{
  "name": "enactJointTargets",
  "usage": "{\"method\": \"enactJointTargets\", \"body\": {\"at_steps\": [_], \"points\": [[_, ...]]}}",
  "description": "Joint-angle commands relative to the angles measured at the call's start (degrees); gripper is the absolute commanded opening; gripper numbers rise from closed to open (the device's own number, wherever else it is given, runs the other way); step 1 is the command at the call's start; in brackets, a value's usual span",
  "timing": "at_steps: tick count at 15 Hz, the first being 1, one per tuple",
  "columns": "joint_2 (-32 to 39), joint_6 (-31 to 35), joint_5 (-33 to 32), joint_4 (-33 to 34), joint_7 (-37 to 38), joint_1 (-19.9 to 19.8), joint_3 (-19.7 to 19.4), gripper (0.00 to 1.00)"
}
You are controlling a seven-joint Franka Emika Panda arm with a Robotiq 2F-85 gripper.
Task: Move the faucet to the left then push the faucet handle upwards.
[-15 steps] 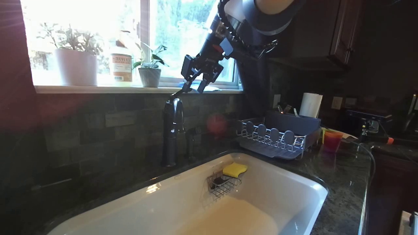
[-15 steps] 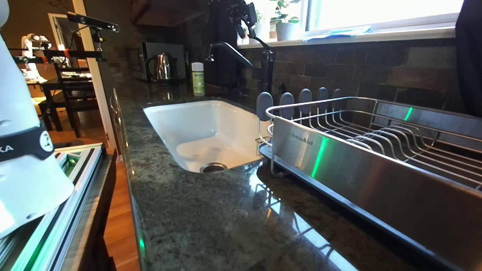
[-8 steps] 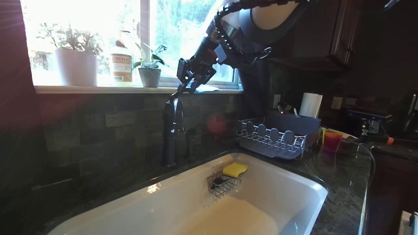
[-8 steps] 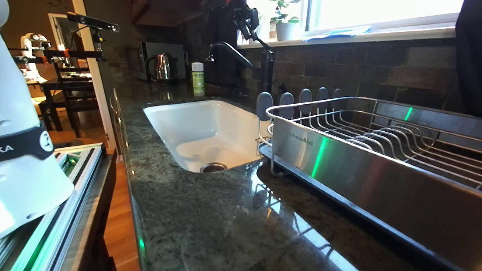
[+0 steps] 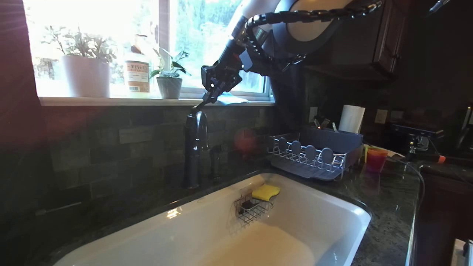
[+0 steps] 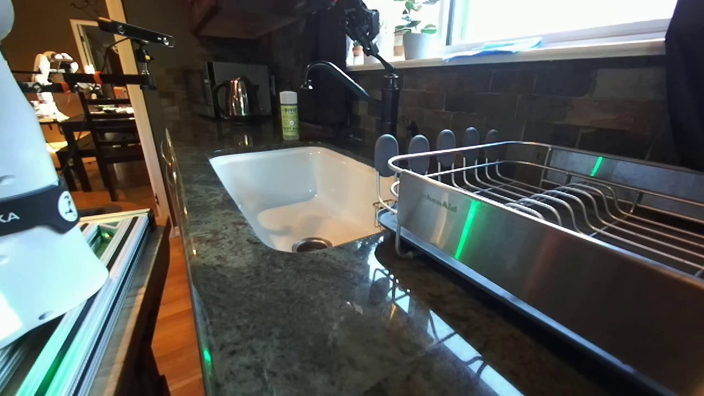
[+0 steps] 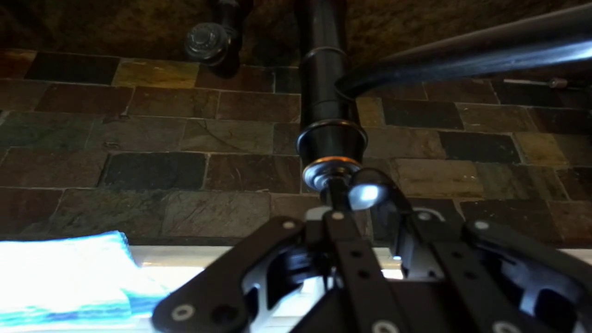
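My pincer (image 5: 210, 98) is clamped on the faucet handle (image 5: 198, 107); off-angle push, I may slip.

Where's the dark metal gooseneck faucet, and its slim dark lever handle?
Dark metal gooseneck faucet (image 7: 326, 83): wrist view, on the upright column.
Slim dark lever handle (image 6: 386, 65): in an exterior view, on the shaft.

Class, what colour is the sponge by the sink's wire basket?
Yellow: the sponge shows best in an exterior view.
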Motion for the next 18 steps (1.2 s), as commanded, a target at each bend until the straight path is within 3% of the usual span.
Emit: {"method": "enactJointTargets", "body": {"at_steps": [1,9,16,17,18], "points": [[-0.04,0.49,-2.1,0.46,3.02,-0.04,0.05,0.05],[-0.17,7.73,-4.93,-0.21,5.06,-0.4,-0.57,0.05],[1.03,13.37,-16.75,0.31,13.24,-1.2,-2.22,0.05],[1.08,12.22,-17.1,0.35,13.56,-1.07,-2.17,0.47],[0.97,10.69,-17.07,0.37,13.78,-0.92,-2.02,0.47]]}}
